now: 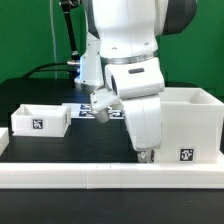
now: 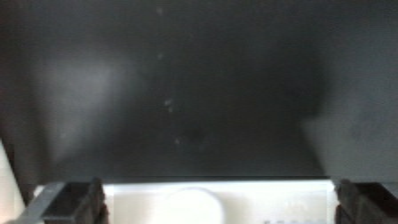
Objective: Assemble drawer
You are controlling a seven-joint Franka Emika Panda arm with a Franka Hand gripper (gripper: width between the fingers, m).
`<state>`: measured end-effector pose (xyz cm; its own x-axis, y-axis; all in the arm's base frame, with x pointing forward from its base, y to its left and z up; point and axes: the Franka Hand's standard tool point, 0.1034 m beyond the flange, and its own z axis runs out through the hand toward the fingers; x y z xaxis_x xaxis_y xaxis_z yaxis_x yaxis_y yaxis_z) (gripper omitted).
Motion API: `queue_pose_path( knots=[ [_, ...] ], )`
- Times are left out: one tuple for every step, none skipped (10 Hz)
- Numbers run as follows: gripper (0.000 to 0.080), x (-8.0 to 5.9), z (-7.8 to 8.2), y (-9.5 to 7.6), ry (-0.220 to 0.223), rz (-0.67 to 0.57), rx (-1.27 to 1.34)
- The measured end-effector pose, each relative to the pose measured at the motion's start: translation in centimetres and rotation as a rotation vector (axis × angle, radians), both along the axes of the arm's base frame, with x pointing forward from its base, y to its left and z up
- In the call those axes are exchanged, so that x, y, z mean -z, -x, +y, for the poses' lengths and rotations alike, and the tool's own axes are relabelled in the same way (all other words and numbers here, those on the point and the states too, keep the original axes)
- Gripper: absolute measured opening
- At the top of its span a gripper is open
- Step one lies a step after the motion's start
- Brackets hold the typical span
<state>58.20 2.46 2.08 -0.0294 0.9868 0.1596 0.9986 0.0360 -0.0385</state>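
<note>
The drawer's tall white case (image 1: 190,122) stands at the exterior view's right, with a tag low on its front. One small open-top tray (image 1: 40,119) with a tag sits at the left. A second tray is partly in view at the far left edge. My gripper (image 1: 146,152) points down just left of the case, low over the table's front. In the wrist view my gripper (image 2: 217,205) is open, its dark fingers (image 2: 71,203) far apart. A white surface (image 2: 222,203) with a rounded bump lies between them. I cannot tell which part it is or whether the fingers touch it.
A long low white rail (image 1: 60,177) runs along the table's front edge, just below the gripper. The marker board (image 1: 84,112) lies flat behind the arm, between tray and case. The table top (image 2: 196,90) is black.
</note>
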Motion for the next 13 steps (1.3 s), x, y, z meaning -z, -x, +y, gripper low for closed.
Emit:
queue_pose_path(
  knots=[
    [0.0649,-0.1,-1.3,-0.1,0.004,-0.003,-0.004],
    [0.0649,-0.8,-2.9,-0.4,0.011,-0.008,0.004],
    [0.0649,-1.7,-4.3,-0.8,0.019,-0.021,0.019],
    [0.0649,-2.5,-5.4,-1.2,0.028,-0.049,0.039],
    [0.0649,-3.3,-6.6,-0.8,0.039,-0.091,0.067],
    [0.0649,-3.3,-7.4,0.5,0.045,-0.097,0.080],
    [0.0649,-3.6,-8.5,1.8,0.054,-0.112,0.093],
    [0.0649,-4.1,-9.8,3.8,0.065,-0.107,0.117],
    [0.0649,-4.2,-10.6,5.3,0.072,-0.107,0.134],
    [0.0649,-4.5,-11.6,6.9,0.080,-0.096,0.151],
    [0.0649,-4.8,-12.3,8.3,0.087,-0.087,0.161],
    [0.0649,-4.8,-12.1,9.2,0.087,-0.056,0.168],
    [0.0649,-4.7,-12.1,9.1,0.086,-0.054,0.183]
  ],
)
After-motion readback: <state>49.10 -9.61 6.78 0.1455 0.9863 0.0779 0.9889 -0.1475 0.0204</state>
